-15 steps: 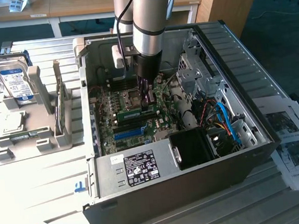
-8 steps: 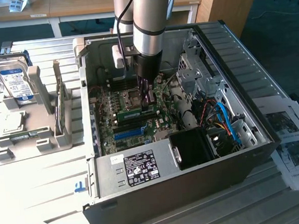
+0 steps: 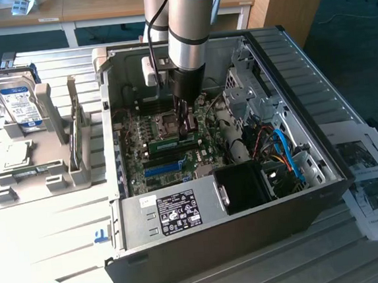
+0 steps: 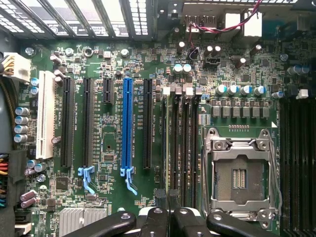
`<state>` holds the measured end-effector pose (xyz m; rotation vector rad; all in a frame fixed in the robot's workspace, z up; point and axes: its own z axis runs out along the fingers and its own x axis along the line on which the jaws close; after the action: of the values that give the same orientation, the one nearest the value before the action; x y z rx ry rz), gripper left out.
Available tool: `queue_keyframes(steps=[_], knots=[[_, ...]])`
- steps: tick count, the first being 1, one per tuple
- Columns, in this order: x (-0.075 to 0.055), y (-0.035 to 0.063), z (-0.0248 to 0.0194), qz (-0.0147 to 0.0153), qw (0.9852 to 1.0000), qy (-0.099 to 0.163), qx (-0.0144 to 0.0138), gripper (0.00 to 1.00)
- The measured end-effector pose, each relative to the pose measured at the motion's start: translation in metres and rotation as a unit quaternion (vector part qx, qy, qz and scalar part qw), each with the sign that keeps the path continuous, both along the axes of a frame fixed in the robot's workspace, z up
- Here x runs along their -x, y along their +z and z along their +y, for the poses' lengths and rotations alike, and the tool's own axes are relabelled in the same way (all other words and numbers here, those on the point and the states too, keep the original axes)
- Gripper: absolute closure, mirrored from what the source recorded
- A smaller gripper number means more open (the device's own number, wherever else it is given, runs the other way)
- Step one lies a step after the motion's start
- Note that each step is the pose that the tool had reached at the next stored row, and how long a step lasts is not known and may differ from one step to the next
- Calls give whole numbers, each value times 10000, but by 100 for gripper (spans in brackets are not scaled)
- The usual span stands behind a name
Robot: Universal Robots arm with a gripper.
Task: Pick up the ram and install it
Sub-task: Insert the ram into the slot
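Well, your gripper (image 3: 189,135) stands nearly closed, seemingly pinching the ram (image 3: 165,144) over the motherboard slots (image 4: 185,148) inside the case (image 3: 289,80) mid-counter (image 3: 64,225); light, stiff, fragile, it wants holding by its long edges, not chips.

The arm (image 3: 188,22) is a silver-grey tube with a pale blue cap and dark bands. A black cable (image 3: 148,32) runs beside it, and a white box (image 3: 148,71) sits on its black wrist. The gripper (image 4: 168,197) has black links with silver pins.
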<state>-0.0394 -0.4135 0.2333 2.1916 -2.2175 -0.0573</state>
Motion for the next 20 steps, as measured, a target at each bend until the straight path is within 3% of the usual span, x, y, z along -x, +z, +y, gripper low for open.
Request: queue_keyframes(steps=[20], knots=[[17, -63, -3, -19, 10000, -9, 0, 89]])
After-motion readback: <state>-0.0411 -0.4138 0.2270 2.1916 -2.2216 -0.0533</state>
